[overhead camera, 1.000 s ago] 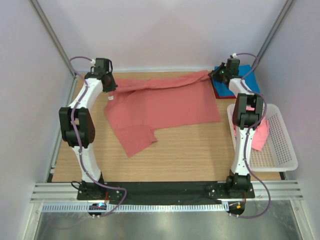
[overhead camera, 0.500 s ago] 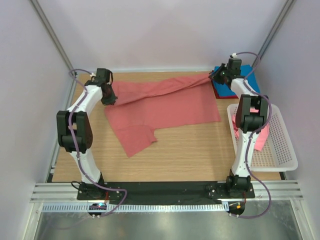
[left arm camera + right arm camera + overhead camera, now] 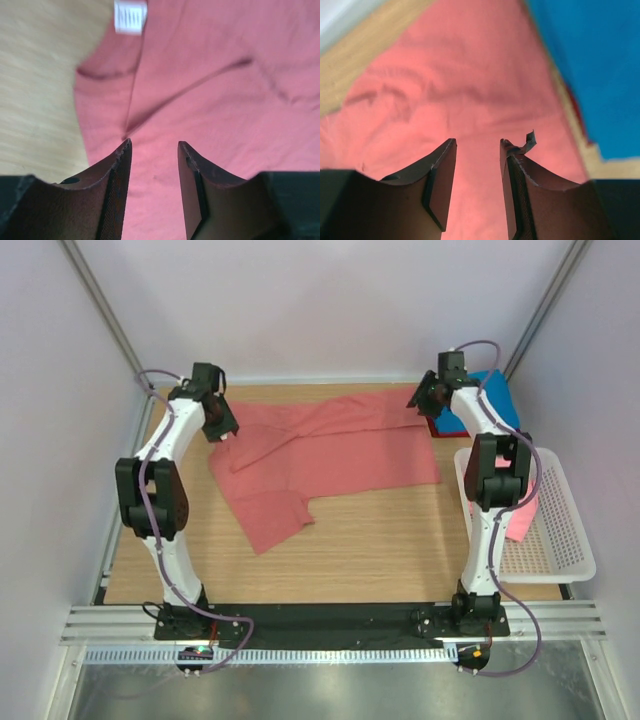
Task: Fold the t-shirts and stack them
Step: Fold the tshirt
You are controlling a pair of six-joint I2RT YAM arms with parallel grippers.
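Shirt (image 3: 330, 445) down now; basket (image 3: 565, 540): pink garment (image 3: 522, 512)

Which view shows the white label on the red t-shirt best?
Left wrist: the white label is large, though blurred, on the red t-shirt. Top view: too small to tell. Right wrist: not shown.

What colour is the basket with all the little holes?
The basket is white; the top external view shows it best.
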